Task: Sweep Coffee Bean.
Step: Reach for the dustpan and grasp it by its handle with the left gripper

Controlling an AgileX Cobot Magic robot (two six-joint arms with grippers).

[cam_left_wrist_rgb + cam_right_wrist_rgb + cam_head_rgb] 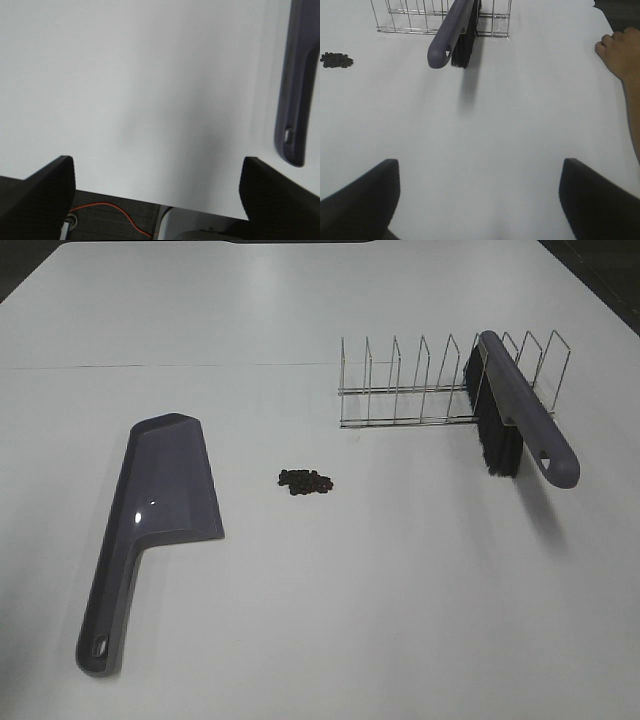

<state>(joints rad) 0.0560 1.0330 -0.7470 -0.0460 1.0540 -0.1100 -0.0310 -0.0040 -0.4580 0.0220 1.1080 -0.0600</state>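
A small pile of dark coffee beans (305, 481) lies on the white table, mid-scene; it also shows in the right wrist view (336, 60). A purple dustpan (150, 520) lies flat to their left, handle toward the front; its handle shows in the left wrist view (296, 95). A purple brush with black bristles (515, 415) leans in a wire rack (420, 385), handle sticking out toward the front (451, 37). My left gripper (157, 200) is open over the table's front edge. My right gripper (480, 200) is open over bare table, well short of the brush. Neither gripper shows in the high view.
A person's hand (622, 57) rests on the table's edge beside the right gripper's view. A red cable (115, 212) runs below the table's front edge. A faint seam (160, 365) crosses the table behind the dustpan.
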